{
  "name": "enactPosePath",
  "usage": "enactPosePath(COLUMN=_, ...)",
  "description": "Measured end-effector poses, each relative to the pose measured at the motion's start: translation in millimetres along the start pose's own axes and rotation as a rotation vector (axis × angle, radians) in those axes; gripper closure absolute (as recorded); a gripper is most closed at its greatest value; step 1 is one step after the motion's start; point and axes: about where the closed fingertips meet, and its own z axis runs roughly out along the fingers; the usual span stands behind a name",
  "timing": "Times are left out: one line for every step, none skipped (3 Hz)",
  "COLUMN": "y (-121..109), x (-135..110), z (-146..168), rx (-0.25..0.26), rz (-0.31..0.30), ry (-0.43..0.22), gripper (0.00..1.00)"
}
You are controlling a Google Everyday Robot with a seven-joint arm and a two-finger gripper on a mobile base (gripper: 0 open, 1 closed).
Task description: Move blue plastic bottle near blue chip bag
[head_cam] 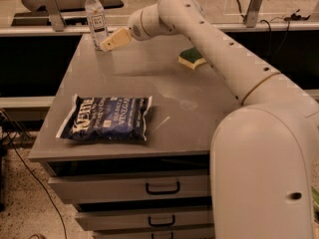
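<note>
The blue plastic bottle (96, 18), clear with a white cap and a blue-and-white label, stands upright at the far left corner of the grey table (199, 128). The blue chip bag (106, 119) lies flat near the table's front left edge. My gripper (110, 41), with tan fingers, reaches in from the right on the long white arm and sits just right of the bottle's base, close to it.
A green-and-yellow sponge (192, 58) lies at the far right of the table. Drawers with black handles (162, 188) are under the tabletop. A rail with posts (52, 9) runs behind the table.
</note>
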Motion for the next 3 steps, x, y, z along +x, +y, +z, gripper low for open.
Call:
enactPosePath(y=-16.8, x=-7.1, z=47.5, rx=0.072, rz=0.017, ry=-0.047, gripper=0.0)
enactPosePath(y=-27.7, x=-14.0, z=78.8, rx=0.1, rz=0.034, ry=-0.085, gripper=0.0)
enactPosePath(y=-32.3, x=-25.9, z=102.1, rx=0.107, rz=0.065, ry=-0.133, gripper=0.0)
